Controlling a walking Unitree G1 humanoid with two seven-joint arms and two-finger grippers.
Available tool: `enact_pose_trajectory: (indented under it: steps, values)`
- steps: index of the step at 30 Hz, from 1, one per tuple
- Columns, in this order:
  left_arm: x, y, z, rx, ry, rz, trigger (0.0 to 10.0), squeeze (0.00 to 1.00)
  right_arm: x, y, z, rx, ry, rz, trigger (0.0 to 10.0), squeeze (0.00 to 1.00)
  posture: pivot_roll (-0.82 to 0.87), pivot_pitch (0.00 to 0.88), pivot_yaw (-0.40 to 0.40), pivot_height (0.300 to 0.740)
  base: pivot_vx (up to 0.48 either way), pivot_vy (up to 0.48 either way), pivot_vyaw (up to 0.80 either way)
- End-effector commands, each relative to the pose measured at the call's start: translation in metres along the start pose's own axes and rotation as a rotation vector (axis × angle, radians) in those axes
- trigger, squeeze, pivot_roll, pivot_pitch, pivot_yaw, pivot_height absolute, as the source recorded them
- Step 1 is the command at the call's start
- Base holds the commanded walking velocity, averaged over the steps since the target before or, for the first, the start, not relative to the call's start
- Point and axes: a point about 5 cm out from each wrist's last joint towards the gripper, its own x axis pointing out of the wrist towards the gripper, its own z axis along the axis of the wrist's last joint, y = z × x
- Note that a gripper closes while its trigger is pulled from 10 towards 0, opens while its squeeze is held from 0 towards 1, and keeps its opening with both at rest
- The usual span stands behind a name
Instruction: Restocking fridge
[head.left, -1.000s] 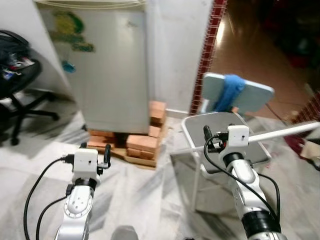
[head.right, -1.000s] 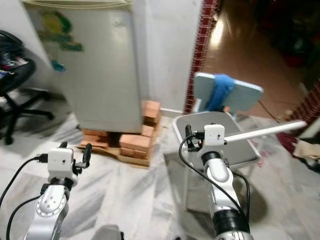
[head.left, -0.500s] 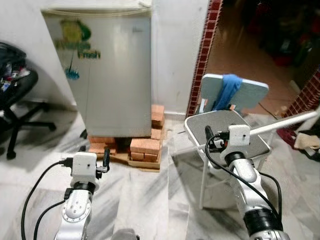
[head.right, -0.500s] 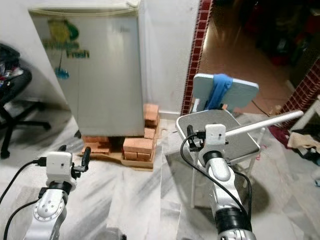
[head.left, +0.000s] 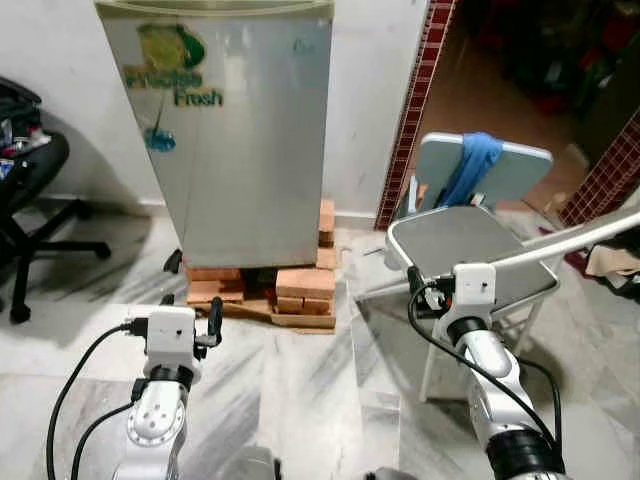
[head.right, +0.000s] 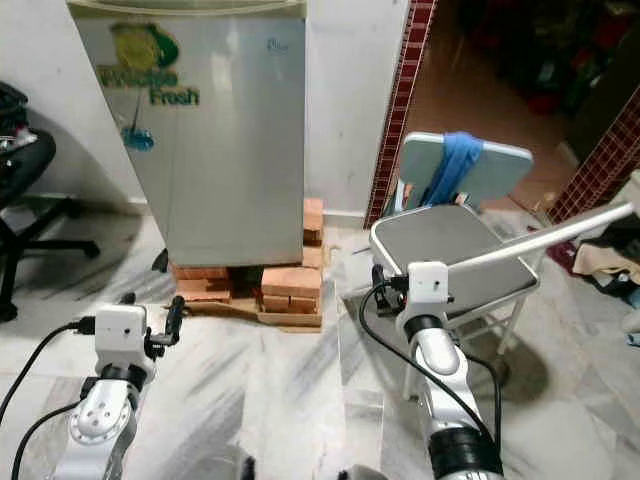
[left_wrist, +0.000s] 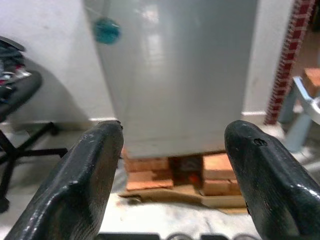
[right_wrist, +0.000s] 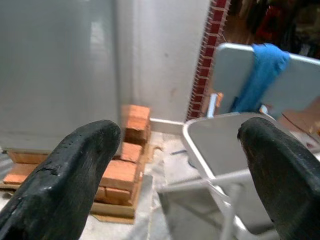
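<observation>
Facing a small silver fridge (head.left: 240, 140), door closed, standing against the white wall straight ahead and resting on a stack of orange bricks (head.left: 296, 284) laid over a flat board on the marble floor (head.left: 300, 390). Showing a green and yellow logo with the word "Fresh" on the upper door, plus a blue round sticker (left_wrist: 105, 30) lower down. Holding the left hand (left_wrist: 170, 175) low in front of the fridge, its two black fingers (left_wrist: 85, 185) spread wide apart and gripping nothing, the fridge front and bricks framed between them. Holding the right hand (right_wrist: 180, 175) further right, its black fingers (right_wrist: 65, 180) likewise set well apart and empty, pointing toward the gap between the bricks and a grey metal chair (head.left: 470, 245). Carrying a blue cloth (head.left: 470, 170) draped over the chair's backrest, the chair standing just right of the fridge, beside a red brick-patterned pillar (head.left: 415, 100). Glimpsing a black office chair (head.left: 25, 190) on wheels at the far left, and a pale rod (head.left: 580, 235) slanting in from the right edge.
</observation>
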Motion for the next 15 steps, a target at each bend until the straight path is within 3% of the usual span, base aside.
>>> enact_pose_trajectory:
  steps: [1, 6, 12, 15]
  values:
    - [0.001, 0.008, 0.0007, 0.018, -0.004, 0.024, 10.0, 0.0, 0.0054, 0.0085, 0.0074, 0.008, -0.025, 0.033, 10.0, 0.0, 0.15, 0.0, -0.032, 0.74, 0.0, 0.48, 0.0]
    - [0.0036, 0.0101, 0.0023, 0.024, -0.015, 0.03, 10.0, 0.0, 0.0052, 0.0064, 0.007, 0.014, -0.029, 0.018, 10.0, 0.0, 0.14, 0.0, -0.018, 0.74, 0.0, 0.437, 0.0]
    - [0.0067, 0.008, 0.0039, 0.037, -0.022, 0.006, 10.0, 0.0, 0.0047, 0.0067, 0.0057, 0.024, -0.03, 0.004, 10.0, 0.0, 0.13, 0.0, 0.004, 0.74, 0.0, 0.0, 0.0]
    - [0.0077, 0.0082, 0.0038, 0.041, -0.023, 0.003, 10.0, 0.0, 0.0037, 0.0064, 0.005, 0.032, -0.032, -0.004, 10.0, 0.0, 0.13, 0.0, 0.009, 0.74, 0.0, 0.0, -0.58]
